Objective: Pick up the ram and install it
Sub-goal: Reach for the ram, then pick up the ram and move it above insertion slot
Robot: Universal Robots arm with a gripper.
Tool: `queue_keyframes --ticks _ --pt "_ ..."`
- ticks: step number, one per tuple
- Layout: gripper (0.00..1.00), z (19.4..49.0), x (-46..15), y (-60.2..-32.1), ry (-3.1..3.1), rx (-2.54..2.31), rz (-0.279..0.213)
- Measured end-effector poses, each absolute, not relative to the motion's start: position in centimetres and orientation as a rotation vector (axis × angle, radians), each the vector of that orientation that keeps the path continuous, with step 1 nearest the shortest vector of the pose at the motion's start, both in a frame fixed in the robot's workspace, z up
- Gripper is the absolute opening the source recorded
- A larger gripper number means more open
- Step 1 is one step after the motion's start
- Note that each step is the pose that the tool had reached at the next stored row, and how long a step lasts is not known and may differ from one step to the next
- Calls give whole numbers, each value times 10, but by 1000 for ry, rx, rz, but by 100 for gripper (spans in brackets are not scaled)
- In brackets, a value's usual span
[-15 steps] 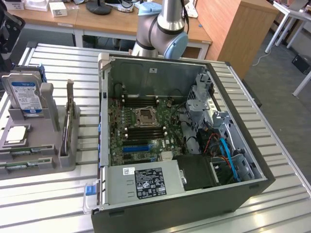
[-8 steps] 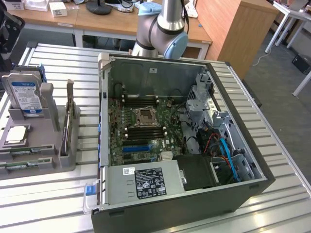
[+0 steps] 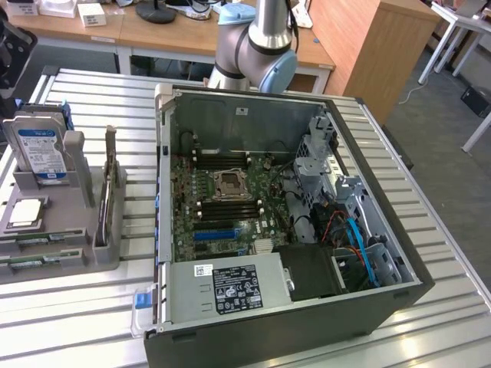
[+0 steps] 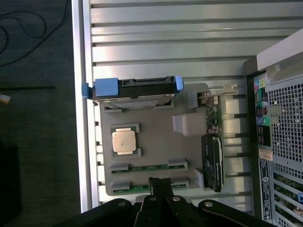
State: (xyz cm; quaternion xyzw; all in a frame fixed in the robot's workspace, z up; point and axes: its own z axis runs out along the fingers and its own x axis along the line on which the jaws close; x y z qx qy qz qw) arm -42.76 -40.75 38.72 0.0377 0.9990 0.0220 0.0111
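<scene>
The fingers (image 4: 156, 183) were closed together with nothing gripped and were positioned over a ram (image 4: 138, 187) laid in the grey holder (image 4: 156, 142) on the table (image 4: 165, 52).

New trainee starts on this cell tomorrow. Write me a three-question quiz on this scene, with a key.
1. True or false: the computer case lies open, with its motherboard exposed.
2. On the gray tray, what sits right beside the two ram sticks? A) the CPU chip B) a keyboard C) a screwdriver
3. Fill in: the gripper, near the ram sticks, has its jaws ___.
Key: 1 true; 2 A; 3 shut.
</scene>
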Motion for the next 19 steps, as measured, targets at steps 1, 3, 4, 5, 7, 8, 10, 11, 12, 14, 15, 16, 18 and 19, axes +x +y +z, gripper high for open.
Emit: queue_keyframes --ticks 1,3,4,5,7,8,10,11,12,14,15,16,18,19 --pt "10 387 -428 -409 3116 118 69" --pt "10 387 -428 -414 3116 118 69" --pt "10 387 -428 -416 3116 118 69" --pt "10 387 -428 -418 3116 117 69" --pt "10 387 -428 -418 3116 118 69" --pt "10 387 -428 -418 3116 118 69" --pt "10 387 -428 -418 3116 118 69" --pt "10 387 -428 -418 3116 118 69" --pt "10 387 -428 -418 3116 118 69" --pt "10 387 -428 -418 3116 118 69" --pt "10 387 -428 -418 3116 118 69" --pt "10 387 -428 -418 3116 118 69" --pt "10 387 -428 -418 3116 118 69" --pt "10 387 -428 -418 3116 118 69"
